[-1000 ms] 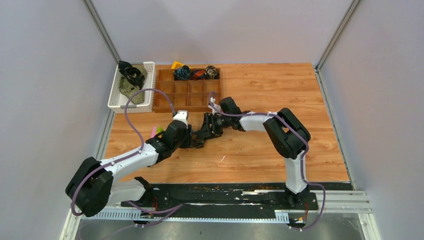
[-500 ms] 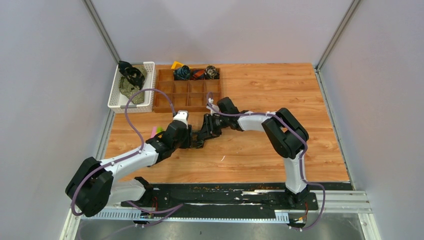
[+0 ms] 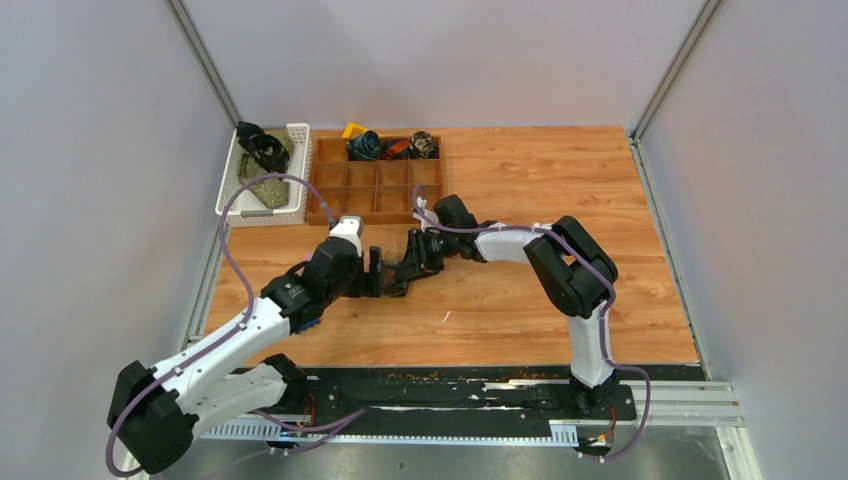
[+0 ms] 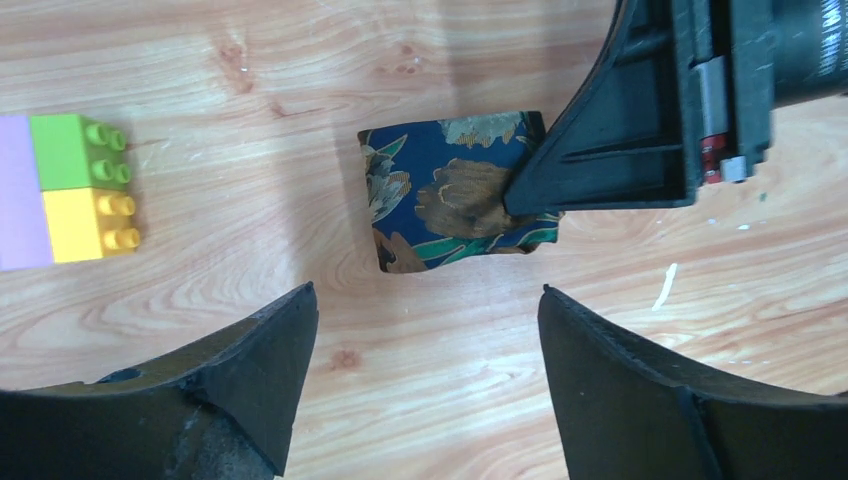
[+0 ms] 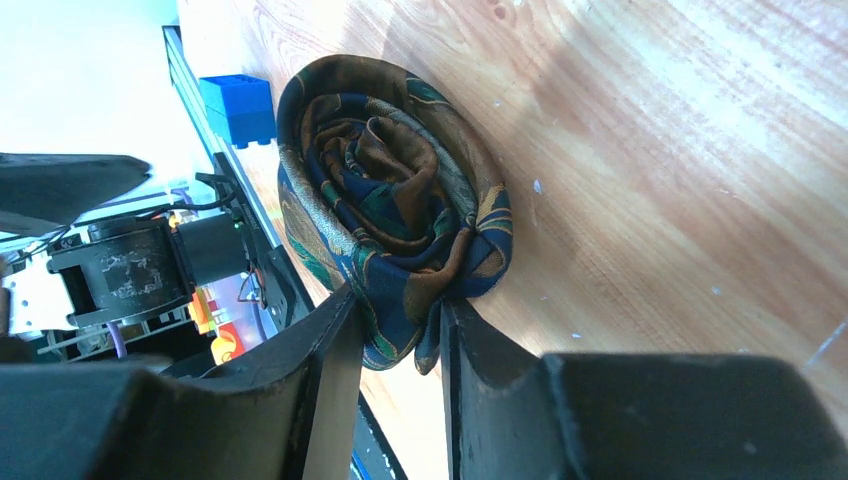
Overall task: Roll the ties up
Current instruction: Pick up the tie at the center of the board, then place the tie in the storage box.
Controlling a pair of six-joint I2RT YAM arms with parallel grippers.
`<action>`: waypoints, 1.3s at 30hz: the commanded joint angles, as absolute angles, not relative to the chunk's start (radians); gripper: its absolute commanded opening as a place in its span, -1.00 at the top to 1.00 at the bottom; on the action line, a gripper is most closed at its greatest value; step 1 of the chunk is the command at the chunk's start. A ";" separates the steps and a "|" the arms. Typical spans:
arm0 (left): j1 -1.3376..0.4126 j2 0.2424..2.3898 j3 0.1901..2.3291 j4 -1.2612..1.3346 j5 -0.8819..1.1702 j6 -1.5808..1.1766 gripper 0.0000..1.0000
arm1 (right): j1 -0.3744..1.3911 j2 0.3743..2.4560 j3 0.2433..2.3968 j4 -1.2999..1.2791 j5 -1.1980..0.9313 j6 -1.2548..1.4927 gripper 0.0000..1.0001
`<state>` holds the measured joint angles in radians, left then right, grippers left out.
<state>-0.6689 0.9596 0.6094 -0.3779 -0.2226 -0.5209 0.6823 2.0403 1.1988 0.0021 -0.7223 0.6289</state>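
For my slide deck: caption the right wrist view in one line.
Right hand pinches the edge of a rolled navy floral tie on the wooden table.

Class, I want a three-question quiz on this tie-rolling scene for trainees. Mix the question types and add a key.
1. True or false: the left end effector is clamped on the rolled tie.
2. Which one pinches the rolled tie? A) the left end effector B) the right end effector C) neither
3. Fill in: the building blocks lie on the ____, apart from the tie.
Key: 1 false, it stands open; 2 B; 3 table.
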 commanded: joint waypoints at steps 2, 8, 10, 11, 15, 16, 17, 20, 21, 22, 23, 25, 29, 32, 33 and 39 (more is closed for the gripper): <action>-0.666 0.862 0.728 -0.607 -0.274 -0.547 -0.94 | 0.691 1.975 1.226 -0.067 -0.668 0.586 1.00; -0.666 0.738 0.825 -0.787 -0.327 -0.547 -1.00 | 0.686 1.912 1.268 -0.140 -0.656 0.561 1.00; -0.666 0.697 0.857 -0.834 -0.333 -0.530 -1.00 | 0.681 1.891 1.291 -0.169 -0.650 0.553 1.00; -0.666 0.678 0.875 -0.854 -0.334 -0.516 -1.00 | 0.678 1.881 1.306 -0.184 -0.646 0.548 1.00; -0.666 0.581 0.905 -0.902 -0.416 -0.474 -1.00 | 0.661 1.855 1.389 -0.250 -0.617 0.530 1.00; -0.666 0.544 0.897 -0.904 -0.452 -0.488 -1.00 | 0.657 1.854 1.415 -0.265 -0.610 0.526 1.00; -0.666 0.514 0.882 -0.893 -0.472 -0.494 -1.00 | 0.652 1.858 1.442 -0.279 -0.604 0.523 1.00; -0.666 0.419 0.827 -0.841 -0.462 -0.476 -1.00 | 0.637 1.883 1.554 -0.331 -0.575 0.506 1.00; -0.666 0.391 0.809 -0.827 -0.468 -0.471 -1.00 | 0.632 1.896 1.600 -0.358 -0.558 0.494 1.00; -0.666 0.368 0.790 -0.820 -0.481 -0.473 -1.00 | 0.625 1.914 1.644 -0.387 -0.538 0.482 1.00; -0.666 0.345 0.775 -0.815 -0.495 -0.476 -1.00 | 0.617 1.931 1.693 -0.411 -0.521 0.469 1.00; -0.667 0.312 0.750 -0.808 -0.505 -0.480 -1.00 | 0.596 1.967 1.779 -0.456 -0.480 0.446 1.00; -0.666 0.290 0.732 -0.811 -0.507 -0.494 -1.00 | 0.561 2.041 1.943 -0.525 -0.374 0.398 1.00; -0.666 0.284 0.724 -0.811 -0.503 -0.501 -1.00 | 0.545 2.087 2.034 -0.554 -0.286 0.360 1.00; -0.666 0.283 0.722 -0.810 -0.501 -0.501 -1.00 | 0.539 2.103 2.060 -0.563 -0.260 0.348 1.00; -0.666 0.274 0.712 -0.802 -0.495 -0.498 -1.00 | 0.498 2.221 2.232 -0.626 -0.175 0.294 1.00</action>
